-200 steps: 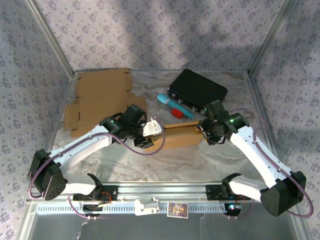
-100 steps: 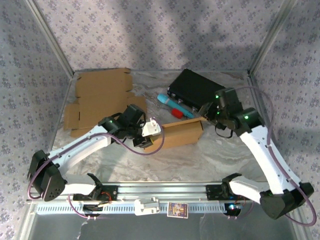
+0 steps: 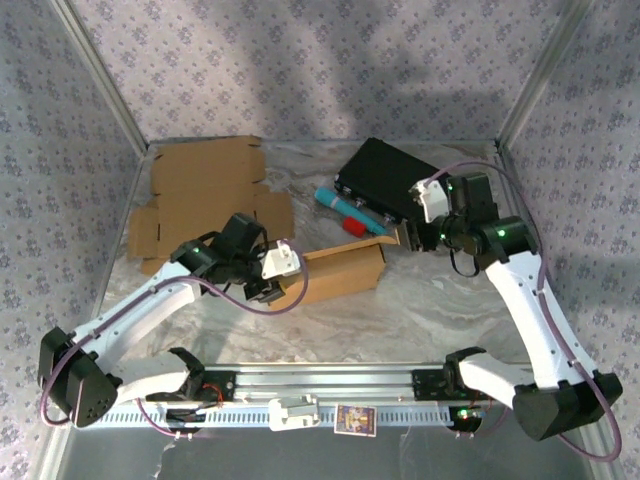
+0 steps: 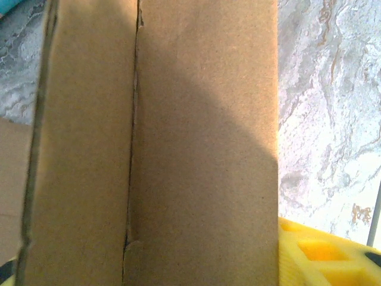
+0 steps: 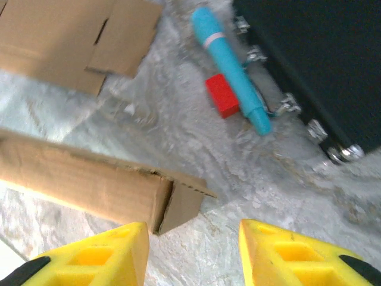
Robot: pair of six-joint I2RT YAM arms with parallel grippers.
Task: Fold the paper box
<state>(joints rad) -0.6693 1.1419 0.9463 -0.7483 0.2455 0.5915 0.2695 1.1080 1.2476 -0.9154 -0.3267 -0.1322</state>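
Paper box (image 3: 340, 272) gripped by left fingers (image 4: 321, 253); right fingers (image 5: 292, 256) spread open, empty.

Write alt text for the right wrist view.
The right hand hovers open near the end of a long cardboard box held up by the left gripper. Beyond lie a blue marker, a red block, a black case and flat cardboard.

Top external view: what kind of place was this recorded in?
Most likely a purpose-built robot test cell: patterned walls on a metal frame, a marble-look table with two robot arms bolted to a rail, and props such as a paper box and black case.
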